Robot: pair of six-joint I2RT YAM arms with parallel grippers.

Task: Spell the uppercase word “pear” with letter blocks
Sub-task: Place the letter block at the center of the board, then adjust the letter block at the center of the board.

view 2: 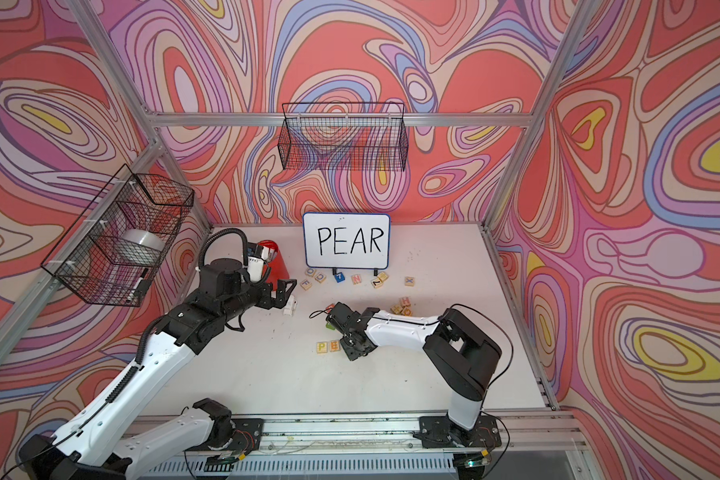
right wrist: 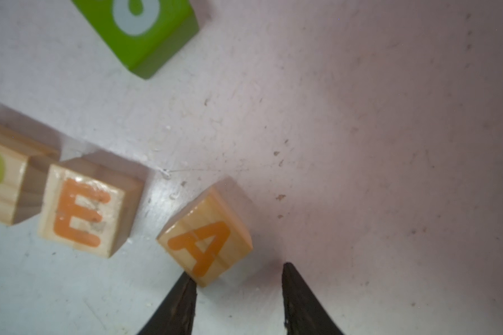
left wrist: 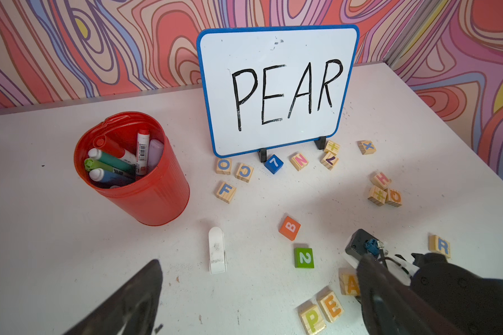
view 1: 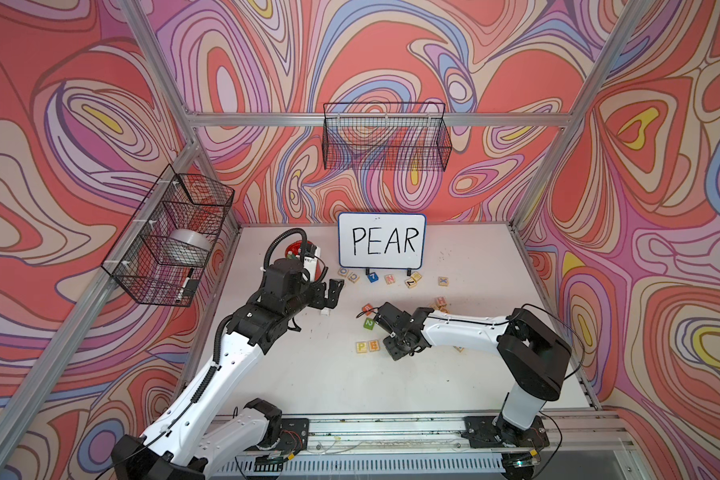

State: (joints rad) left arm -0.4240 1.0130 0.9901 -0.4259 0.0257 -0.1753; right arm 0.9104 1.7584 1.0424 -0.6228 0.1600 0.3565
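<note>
Nearest, P block (left wrist: 312, 319) and E block (left wrist: 331, 306) lie side by side. A block (right wrist: 206, 246), skewed, rests just beside E, at the tips of the right gripper (right wrist: 235, 272), its jaws parted and clamping nothing. R block (left wrist: 442, 246) lies apart by the right arm (view 1: 462, 328). Farther back, the left gripper (view 1: 332, 294) gapes wide.

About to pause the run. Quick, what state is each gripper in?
Left gripper: open, nothing between its fingers.
Right gripper: open; the A block sits on the table by its fingertips, not clamped.
</note>
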